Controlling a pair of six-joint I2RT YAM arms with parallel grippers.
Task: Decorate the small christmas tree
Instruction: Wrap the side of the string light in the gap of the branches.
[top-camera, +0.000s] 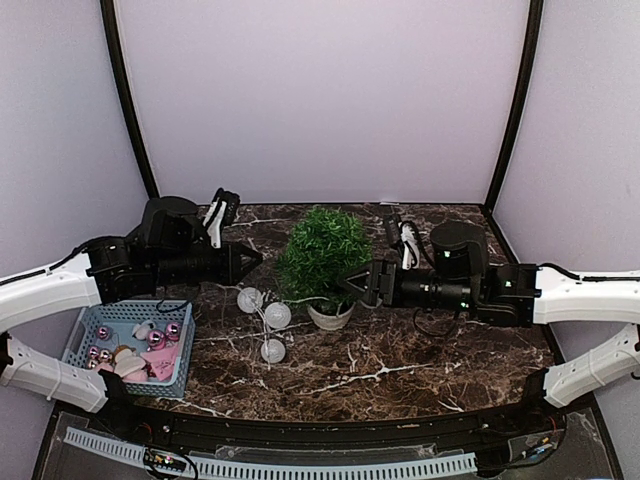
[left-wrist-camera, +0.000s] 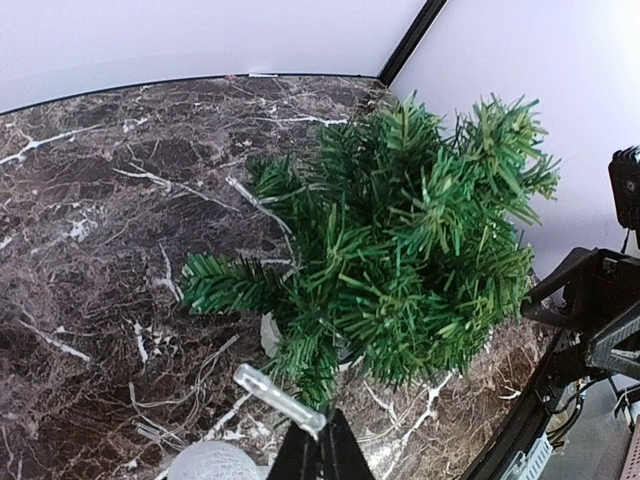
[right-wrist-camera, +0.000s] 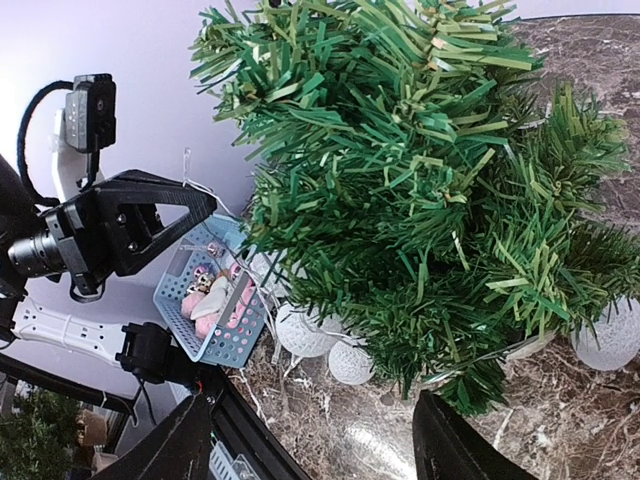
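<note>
Black left pincer (left-wrist-camera: 320, 450): I see the fingers pressed together into a point, nipping what looks like the clear plastic end (left-wrist-camera: 278, 392) of a light string. It sits just left of the tree, level with the lower branches.
Black right pincer (right-wrist-camera: 320, 410): spread wide, with one finger (right-wrist-camera: 195, 440) at each side of my wrist view and nothing gripped. It points at the tree from the right, close to the lower branches.
Small christmas tree (top-camera: 322, 250): upright in its white pot (top-camera: 330, 317) near the middle of the counter, between the two pincers. Bushy green needles hide the trunk from me.
Globes (top-camera: 277, 316): three frosted white balls on a thin wire, lying on the counter just left of the pot.
Basket (top-camera: 130, 306): pale blue plastic at the near left corner of the counter, under the left arm, holding shiny pink baubles (top-camera: 158, 337) and some pink and cream bits I cannot make out.
Counter (top-camera: 400, 360): dark brown marble with white veins.
</note>
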